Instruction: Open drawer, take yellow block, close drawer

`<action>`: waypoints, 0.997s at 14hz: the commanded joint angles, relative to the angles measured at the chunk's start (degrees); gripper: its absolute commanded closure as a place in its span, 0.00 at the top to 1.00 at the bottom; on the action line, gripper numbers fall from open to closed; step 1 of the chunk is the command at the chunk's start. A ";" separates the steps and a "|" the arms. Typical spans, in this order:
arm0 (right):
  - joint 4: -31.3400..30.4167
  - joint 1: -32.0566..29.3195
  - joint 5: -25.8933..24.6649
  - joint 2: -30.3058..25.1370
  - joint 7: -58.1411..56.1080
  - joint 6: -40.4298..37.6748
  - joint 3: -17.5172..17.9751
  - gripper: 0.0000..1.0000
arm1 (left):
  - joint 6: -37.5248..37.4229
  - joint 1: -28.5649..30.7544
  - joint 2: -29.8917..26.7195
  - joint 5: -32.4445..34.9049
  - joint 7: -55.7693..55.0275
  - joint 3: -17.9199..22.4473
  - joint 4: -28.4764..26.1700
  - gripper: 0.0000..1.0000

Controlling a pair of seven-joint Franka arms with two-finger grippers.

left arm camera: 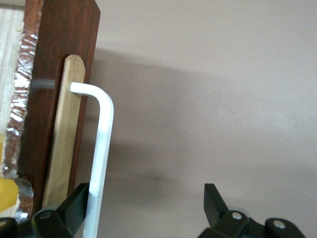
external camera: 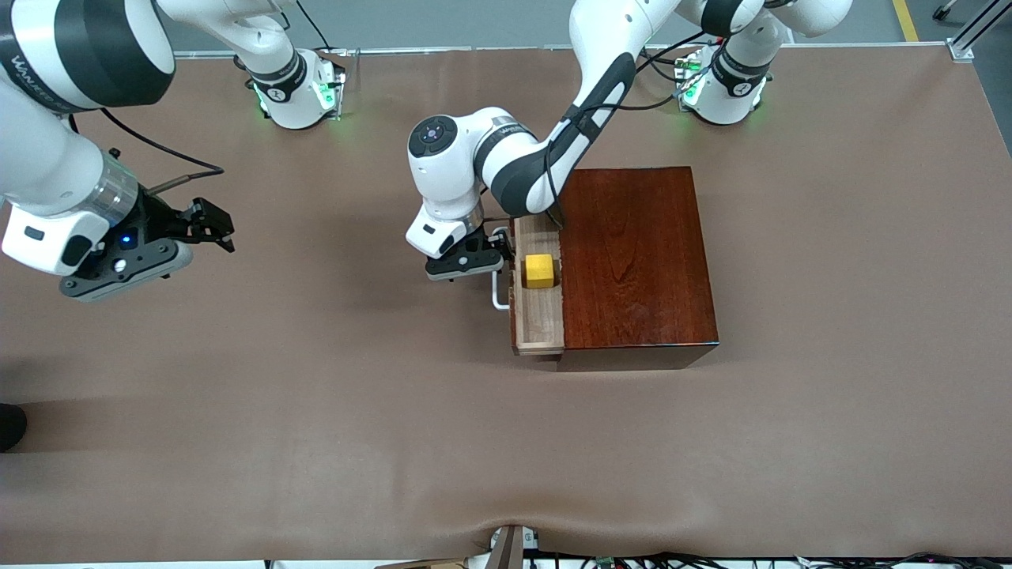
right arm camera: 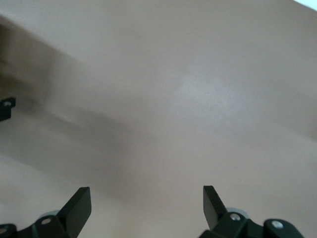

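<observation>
The dark reddish-brown box (external camera: 636,257) stands mid-table. Its drawer (external camera: 538,320) is pulled partly out toward the right arm's end, and the yellow block (external camera: 540,270) lies in the pale-wood tray. The block's edge also shows in the left wrist view (left arm camera: 7,197). My left gripper (external camera: 496,254) is open in front of the drawer, at the white handle (external camera: 500,294). In the left wrist view the gripper (left arm camera: 146,208) has the handle bar (left arm camera: 100,158) just inside one finger (left arm camera: 74,203), not clamped. My right gripper (external camera: 212,225) is open and empty over the bare table at the right arm's end, and it waits; the right wrist view (right arm camera: 146,206) shows only table under it.
The brown table cover (external camera: 332,411) spreads around the box. A dark object (external camera: 9,427) sits at the table's edge at the right arm's end. Cables and a mount (external camera: 510,545) lie along the edge nearest the front camera.
</observation>
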 commanded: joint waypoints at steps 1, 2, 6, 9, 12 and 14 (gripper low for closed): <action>0.00 0.47 0.21 -0.29 -7.43 0.36 -0.25 1.00 | 1.87 -0.33 1.45 -1.36 -1.27 -0.13 2.28 1.00; 0.00 0.38 0.21 -0.29 -9.46 0.62 -0.25 1.00 | 2.23 -0.33 1.45 -1.44 -1.27 -0.31 2.28 1.00; 0.26 2.14 0.30 0.41 -16.75 1.76 -0.25 1.00 | 2.58 -0.33 2.67 -2.85 -2.94 -0.75 5.35 1.00; 0.44 2.23 1.69 0.42 -24.75 1.85 -0.25 1.00 | 2.76 -0.33 2.77 -2.85 -2.94 -0.84 5.71 1.00; 0.52 2.14 3.37 0.41 -30.74 1.94 -0.25 1.00 | 2.67 -0.86 2.42 -2.85 -2.94 -0.84 5.71 1.00; 0.52 2.75 3.55 0.59 -33.20 1.94 -0.25 1.00 | 2.67 -0.86 1.98 -2.94 -2.94 -0.84 5.71 1.00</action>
